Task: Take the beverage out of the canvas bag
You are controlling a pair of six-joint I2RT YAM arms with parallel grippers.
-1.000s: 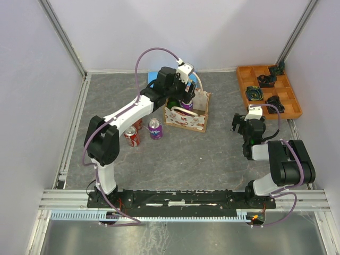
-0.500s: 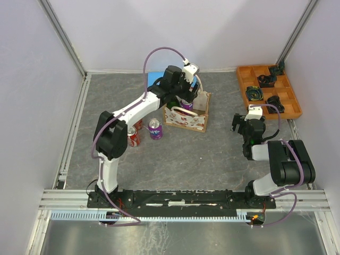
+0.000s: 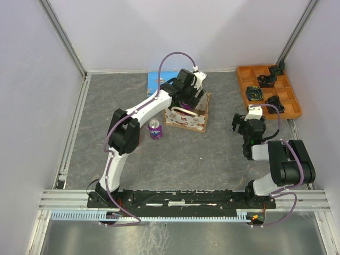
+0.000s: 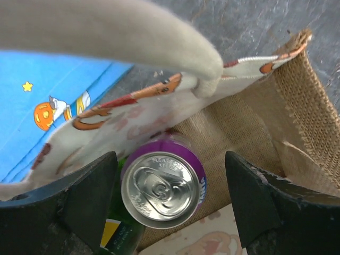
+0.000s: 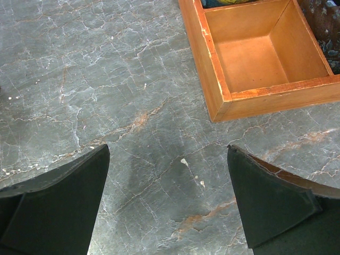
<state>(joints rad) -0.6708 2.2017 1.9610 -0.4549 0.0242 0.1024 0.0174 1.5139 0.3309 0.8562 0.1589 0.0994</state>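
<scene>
**Status: Left Gripper Open Over the Beverage Can in the Canvas Bag**

**Top external view.** The canvas bag is seen standing upright on the table, near its middle and toward the far side. The left arm is extended over the bag, and the left gripper is positioned at the bag's opening. The contents of the bag are partly hidden by the gripper in this view. A second purple can is located on the table just left of the bag. A blue sheet lies behind the bag. An orange tray is placed at the far right. The right arm is folded, with the right gripper held well apart from the bag.

**Left wrist view.** The beverage can, purple with a silver top, is shown upright inside the bag, against its printed side wall. A green container is partly visible beside it. The fingers are spread wide, one on each side of the can; nothing is grasped. A cream handle crosses the top of the view.

**Right wrist view.** The right gripper is shown spread wide above bare table, with nothing between its fingers. An empty tray compartment is visible at the upper right.
</scene>
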